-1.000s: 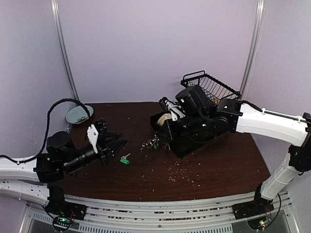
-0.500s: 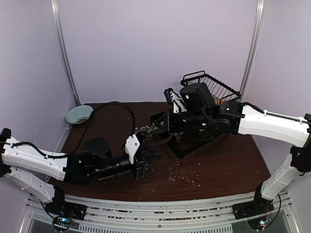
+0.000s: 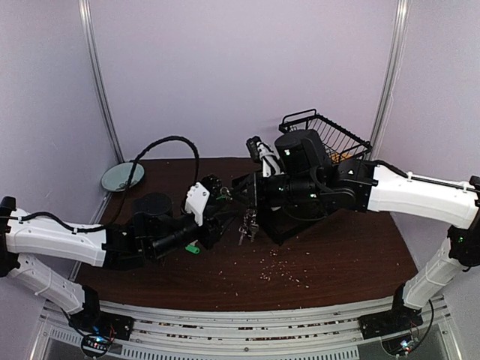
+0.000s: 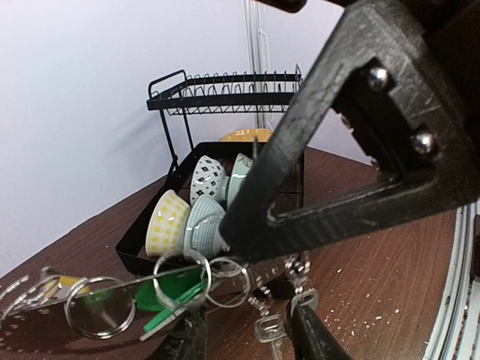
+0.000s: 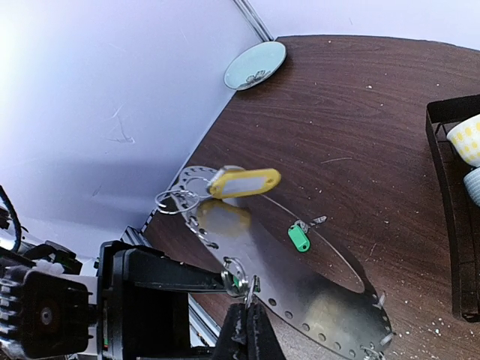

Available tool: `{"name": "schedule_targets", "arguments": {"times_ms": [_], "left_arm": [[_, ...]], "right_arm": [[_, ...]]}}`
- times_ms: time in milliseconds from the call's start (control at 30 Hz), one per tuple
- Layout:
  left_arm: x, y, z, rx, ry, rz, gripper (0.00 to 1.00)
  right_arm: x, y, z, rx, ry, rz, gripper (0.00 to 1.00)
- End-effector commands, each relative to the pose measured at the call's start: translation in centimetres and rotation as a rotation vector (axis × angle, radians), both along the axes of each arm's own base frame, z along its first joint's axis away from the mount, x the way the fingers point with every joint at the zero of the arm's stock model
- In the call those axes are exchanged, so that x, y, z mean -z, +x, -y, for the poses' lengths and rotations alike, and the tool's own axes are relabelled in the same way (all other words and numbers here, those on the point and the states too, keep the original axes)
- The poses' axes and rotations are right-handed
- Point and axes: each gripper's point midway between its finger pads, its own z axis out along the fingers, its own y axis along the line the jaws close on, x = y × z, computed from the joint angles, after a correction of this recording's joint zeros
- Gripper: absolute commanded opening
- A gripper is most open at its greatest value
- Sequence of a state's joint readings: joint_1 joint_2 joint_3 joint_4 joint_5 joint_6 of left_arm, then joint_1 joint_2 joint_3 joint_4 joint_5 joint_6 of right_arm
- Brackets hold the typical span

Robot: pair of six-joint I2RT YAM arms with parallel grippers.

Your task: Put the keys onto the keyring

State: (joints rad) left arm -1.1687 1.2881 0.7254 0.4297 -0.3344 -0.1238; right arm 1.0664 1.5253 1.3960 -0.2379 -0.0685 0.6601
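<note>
Silver and thin, the keyring (image 5: 315, 292) is held up off the table (image 3: 337, 262), just beside the dish rack (image 3: 326, 139) on the side toward the left arm. From the right wrist it reads as a broad shiny round with small holes along its rim. The right gripper (image 5: 246, 311) has its fingers pressed together on that rim, pinching the edge.

A yellow tag (image 5: 244, 182) and a couple of split rings (image 5: 176, 201) sit at the edge farthest from the rack. A bunch of keys (image 3: 247, 225) dangles below the keyring, close to the rack's lower frame. The left wrist view shows a plain silver key (image 4: 268, 330) hanging there and a green tag (image 4: 169, 292) on small rings along the edge.

The left gripper (image 3: 217, 201) is at the keyring's rim on the side away from the rack. One black finger (image 5: 180, 276) reaches to a small ring there, but it cannot be told whether its jaws grip anything.

One green-tagged key (image 3: 193, 248) lies loose on the table, well apart from the rack. Patterned bowls (image 4: 166, 223) lean on their sides in the rack's lower tier. A pale plate (image 3: 122, 176) lies far from the rack at the back corner, and crumbs (image 3: 277, 266) are scattered in front of the rack.
</note>
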Motion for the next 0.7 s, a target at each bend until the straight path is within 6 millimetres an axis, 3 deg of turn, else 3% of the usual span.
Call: {"name": "schedule_targets", "arguments": {"times_ms": [0,267,567,667], "left_arm": [[-0.2,0.7,-0.9,-0.039,-0.009,-0.007,0.42],[-0.5,0.7,-2.6,-0.065,0.004,0.025,0.47],[-0.4,0.9,-3.0,-0.062,0.02,0.029,0.47],[-0.7,-0.3,-3.2,0.01,0.01,0.059,0.47]], "right_arm": [[-4.5,-0.7,0.0,-0.028,0.102,0.057,0.0],[-4.3,-1.0,-0.3,-0.05,0.092,0.052,0.0],[-4.1,-1.3,-0.6,-0.073,0.085,0.051,0.0],[-4.1,-1.3,-0.7,-0.077,0.076,0.057,0.0]]}}
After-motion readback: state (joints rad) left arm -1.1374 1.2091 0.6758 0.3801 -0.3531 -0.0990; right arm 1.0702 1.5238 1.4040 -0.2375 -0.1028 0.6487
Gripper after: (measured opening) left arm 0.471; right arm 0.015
